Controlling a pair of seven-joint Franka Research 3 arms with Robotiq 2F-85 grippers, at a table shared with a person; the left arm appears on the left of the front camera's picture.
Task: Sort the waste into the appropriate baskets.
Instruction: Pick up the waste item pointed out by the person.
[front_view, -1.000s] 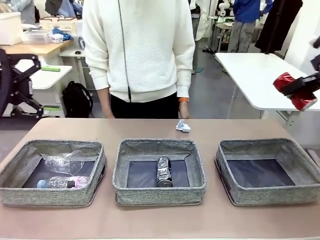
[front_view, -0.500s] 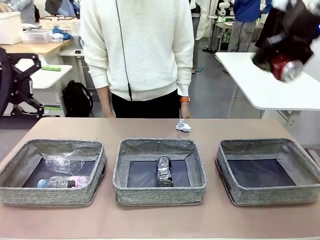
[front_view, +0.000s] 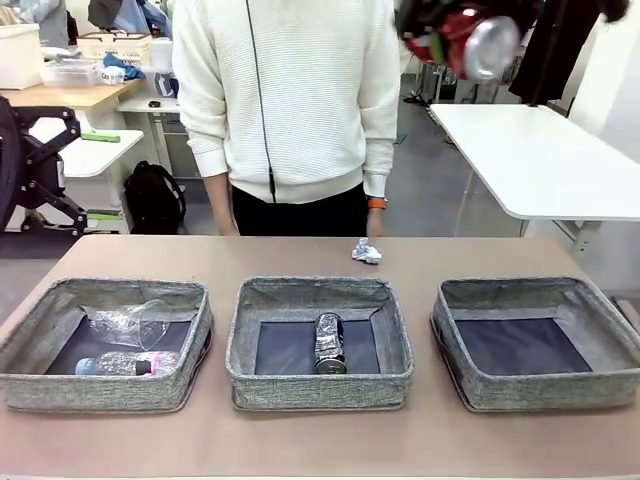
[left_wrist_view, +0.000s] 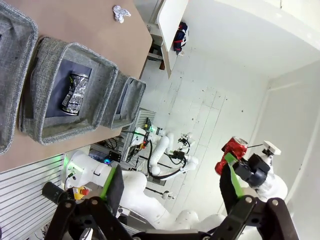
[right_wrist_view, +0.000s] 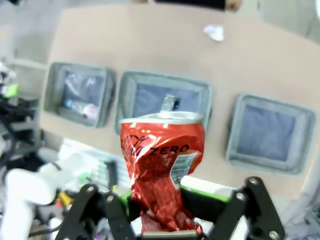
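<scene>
High above the table, my right gripper (front_view: 445, 30) is shut on the crushed red can (front_view: 470, 40), also seen in the right wrist view (right_wrist_view: 162, 165). Three grey baskets sit in a row below: left (front_view: 100, 392), middle (front_view: 318, 390), right (front_view: 540, 390). A crushed dark can (front_view: 328, 343) lies in the middle basket. The left one holds a clear cup (front_view: 130, 323) and a plastic bottle (front_view: 125, 364). A crumpled paper wad (front_view: 366, 251) rests on the table behind the middle basket. My left gripper (left_wrist_view: 170, 177) is open and holds nothing, well away from the table.
A person in a white sweater (front_view: 290, 100) stands at the far edge of the table, one hand hanging near the paper wad. A white table (front_view: 540, 160) stands at the back right. The right basket's dark bottom is bare.
My right gripper has carried the red can up and leftward, from the right edge to right of the table's middle, and turned it so its silver end faces the camera.
</scene>
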